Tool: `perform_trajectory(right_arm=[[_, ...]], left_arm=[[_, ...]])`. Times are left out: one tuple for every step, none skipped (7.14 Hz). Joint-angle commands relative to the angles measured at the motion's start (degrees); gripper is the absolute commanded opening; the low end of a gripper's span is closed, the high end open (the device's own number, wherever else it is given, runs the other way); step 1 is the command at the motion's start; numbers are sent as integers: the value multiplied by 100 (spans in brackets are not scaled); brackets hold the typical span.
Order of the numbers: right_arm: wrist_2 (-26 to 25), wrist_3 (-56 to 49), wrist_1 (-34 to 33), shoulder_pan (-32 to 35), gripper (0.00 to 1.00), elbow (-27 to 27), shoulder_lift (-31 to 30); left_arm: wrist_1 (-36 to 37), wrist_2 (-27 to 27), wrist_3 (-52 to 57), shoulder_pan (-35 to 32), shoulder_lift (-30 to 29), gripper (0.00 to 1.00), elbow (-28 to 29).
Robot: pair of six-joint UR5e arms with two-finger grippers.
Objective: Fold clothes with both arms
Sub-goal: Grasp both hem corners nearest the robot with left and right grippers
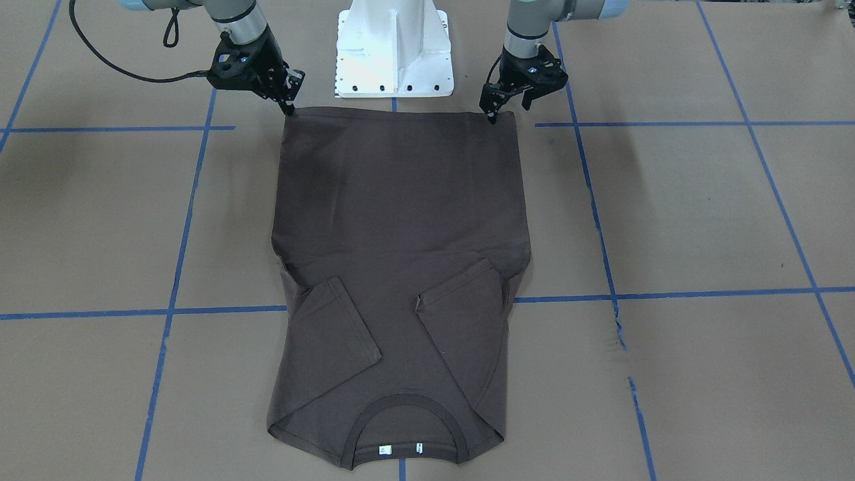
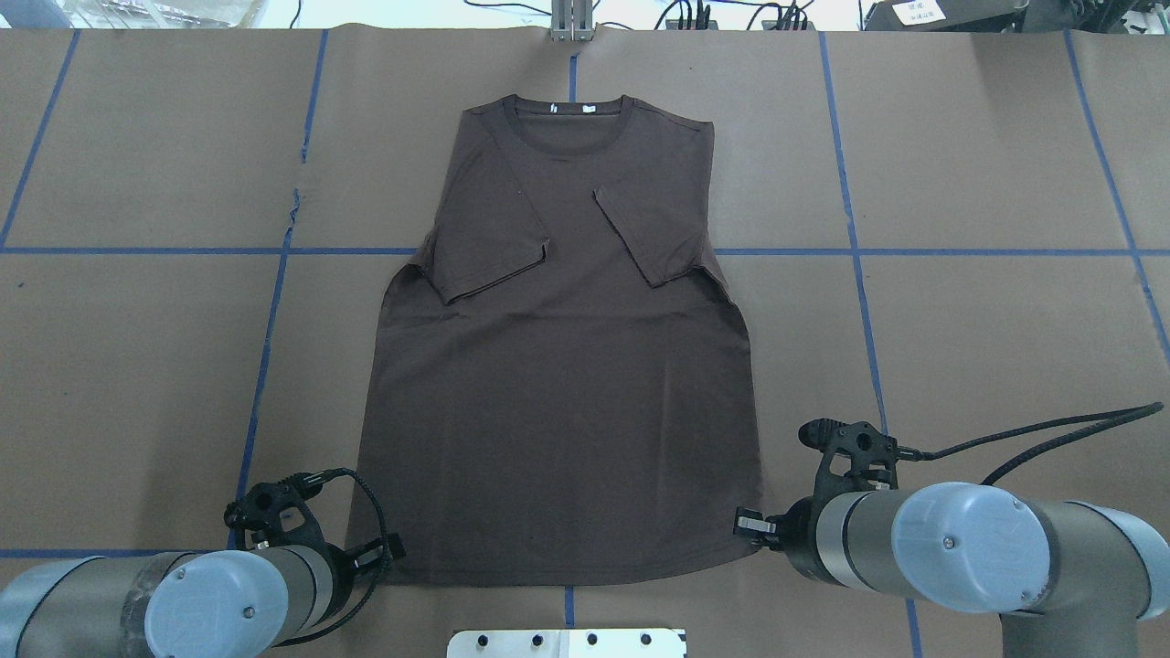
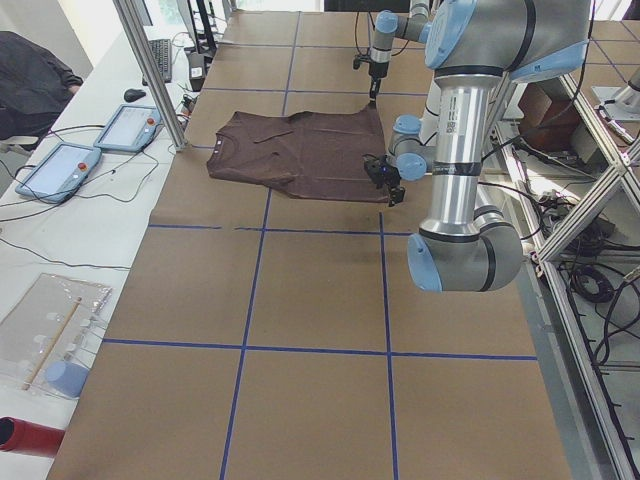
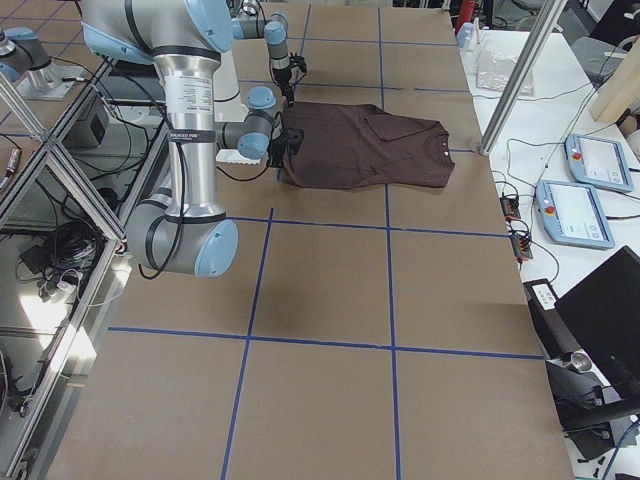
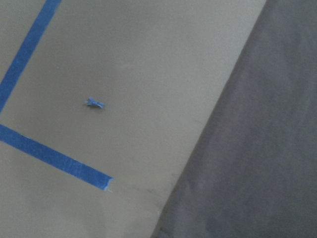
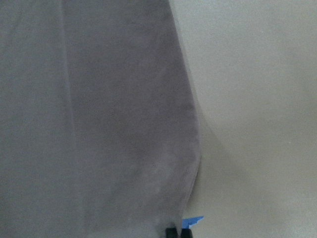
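T-shirt [image 1: 401, 220] lay flat, hem toward my base [image 1: 394, 53], long axis running away from me | left gripper [image 1: 493, 115] at its left hem corner, right gripper [image 1: 288, 107] at the right, equally near | jaws possibly clamped; couldn't tell.

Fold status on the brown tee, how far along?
Done: T-shirt lies flat, both sleeves folded in over the body. In hand: left gripper and right gripper sit at the corners of the hem; grasp unclear. Left: bring hem toward the collar.
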Motion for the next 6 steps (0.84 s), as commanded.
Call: perform_trajectory(right_arm=[[7,0,0,7,0,0,2],[15,0,0,7,0,0,-6],[33,0,0,16,0,0,2],[24,0,0,16,0,0,2],[33,0,0,16,0,0,-6],[33,0,0,16,0,0,-6]], left_arm=[[0,-1,-7,2,-19,39,-9],[0,7,-7,-7,-2,25,-9],[0,8,-15,2,-19,11,-9],[0,8,-16,2,-37,0,-35],[9,-1,-33,-7,-46,0,-61],[9,-1,-33,-7,-54,0,-70]])
